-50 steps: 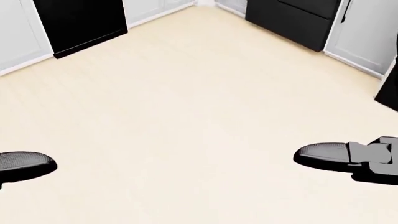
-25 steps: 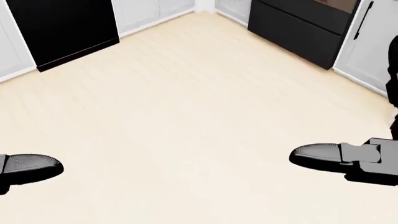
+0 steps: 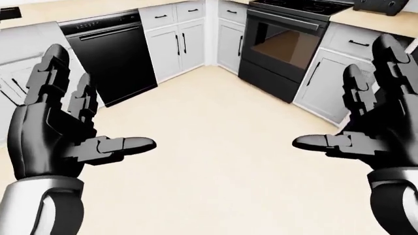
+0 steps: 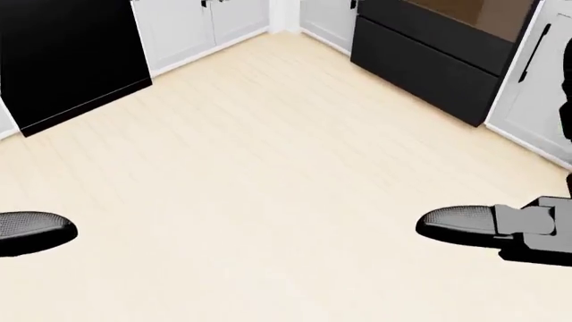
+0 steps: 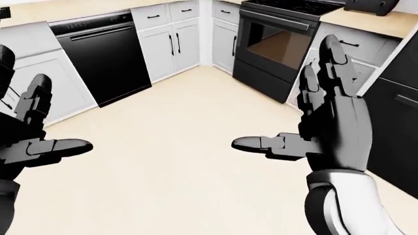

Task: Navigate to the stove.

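**Desk:** Where does the stove sit?

**Photographer:** The black stove (image 3: 287, 46) stands at the top right of the left-eye view, set into a run of white cabinets (image 3: 176, 44); its oven door shows a brownish window, its dark cooktop lies level with the pale counter (image 3: 379, 19) on its right; a dark appliance (image 5: 366, 6) rests on that counter at the upper edge of the right-eye view, too cropped to identify.

**Desk:** And around it?

**Photographer:** The cabinets turn a corner just left of the stove; further left a black dishwasher (image 3: 111, 61) fills a gap in the white fronts; light wood floor (image 4: 268, 168) spreads between the units and the robot.

**Desk:** The hands?

**Photographer:** Both are raised over the floor, well apart from the stove and from each other; the left hand (image 3: 55, 132) shows fingers spread upward and thumb pointing inward, gripping nothing; the right hand (image 5: 330, 127) mirrors it, fingers apart, thumb reaching left, also empty; white forearm casings show below each wrist.

**Desk:** The head view?

**Photographer:** It looks down at the floor and the lower parts of the stove, dishwasher and cabinets; the two thumbs and part of the right hand enter at the left and right edges.
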Tool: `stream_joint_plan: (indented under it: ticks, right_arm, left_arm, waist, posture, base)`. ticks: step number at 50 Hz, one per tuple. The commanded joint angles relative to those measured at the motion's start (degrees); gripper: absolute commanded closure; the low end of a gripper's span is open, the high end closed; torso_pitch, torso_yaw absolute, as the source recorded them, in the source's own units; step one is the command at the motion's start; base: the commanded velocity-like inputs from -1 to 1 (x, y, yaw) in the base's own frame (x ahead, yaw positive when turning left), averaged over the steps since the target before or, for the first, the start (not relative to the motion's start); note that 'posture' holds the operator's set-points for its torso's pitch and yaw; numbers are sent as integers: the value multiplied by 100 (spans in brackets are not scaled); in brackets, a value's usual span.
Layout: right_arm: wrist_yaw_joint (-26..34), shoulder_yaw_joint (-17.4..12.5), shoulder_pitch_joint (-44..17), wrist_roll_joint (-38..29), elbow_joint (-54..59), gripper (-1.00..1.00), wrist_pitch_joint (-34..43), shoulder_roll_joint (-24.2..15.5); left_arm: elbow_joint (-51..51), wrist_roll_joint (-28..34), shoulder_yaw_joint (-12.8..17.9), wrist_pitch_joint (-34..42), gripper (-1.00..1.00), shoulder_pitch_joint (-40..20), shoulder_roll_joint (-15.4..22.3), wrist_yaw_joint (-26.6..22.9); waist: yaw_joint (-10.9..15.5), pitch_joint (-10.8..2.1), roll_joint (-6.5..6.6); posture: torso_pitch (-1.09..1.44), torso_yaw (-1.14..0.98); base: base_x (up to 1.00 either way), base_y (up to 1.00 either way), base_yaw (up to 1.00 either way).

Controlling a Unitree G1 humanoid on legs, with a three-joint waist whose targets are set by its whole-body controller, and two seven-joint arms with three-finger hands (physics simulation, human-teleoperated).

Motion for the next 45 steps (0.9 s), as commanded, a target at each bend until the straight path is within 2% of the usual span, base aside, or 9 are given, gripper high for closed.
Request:
stream_joint_plan:
  ticks: [1, 3, 11, 15, 25, 29, 38, 43, 45]
  right_arm:
    - [31, -77, -38, -144, -46, -100, -81, -16]
    - [24, -94, -30, -122, -46, -100, -91, -29]
    - [-94, -104, -16, 18, -46, -100, -168, -153]
    - [-54, -77, -3, -58, -46, -100, -165, -112]
    - [-18, -116, -42, -71, -46, -100, -92, -57]
    - [22, -111, -37, -121, -46, -100, -81, -18]
    - [-20, -95, -8, -87, -46, -100, -133, -65]
    - [-16, -89, 1, -97, -46, -100, -150, -64]
    - [-18, -81, 8, -110, -46, -100, -149, -65]
  left_arm:
    - [-91, 45, 21, -86, -100, -68, 30, -58]
    - [-91, 74, 20, -90, -100, -59, 19, -85]
    - [-91, -138, 28, -172, -100, -24, 163, 84]
    - [-91, -65, 25, -168, -100, -15, 119, 19]
    - [-91, -2, -7, -137, -100, -44, 80, -18]
    - [-91, -18, -17, -154, -100, -35, 96, 1]
    - [-91, -79, 19, -178, -100, -2, 120, 31]
    - [-91, -89, 34, -174, -100, -9, 126, 29]
    - [-91, -44, 4, -185, -100, 3, 117, 8]
  waist:
    - [-2, -200, -68]
    - [-41, 57, -110]
    - [-188, 5, 210]
    - [-200, -137, 635]
    - [-12, -16, 351]
    - [6, -129, -91]
    - [-176, 21, 161]
    - [-228, -104, 691]
    - [-156, -5, 614]
  posture:
    - [0, 0]
    - [0, 0]
    - [0, 0]
    - [0, 0]
    - [0, 0]
    - [0, 0]
    - [0, 0]
    - [0, 0]
    - [0, 0]
  base:
    - [28, -2, 0]
    - [27, -2, 0]
    - [26, -2, 0]
    - [27, -1, 0]
    - [26, -2, 0]
    - [26, -2, 0]
    - [24, 0, 0]
    - [23, 0, 0]
    - [24, 0, 0]
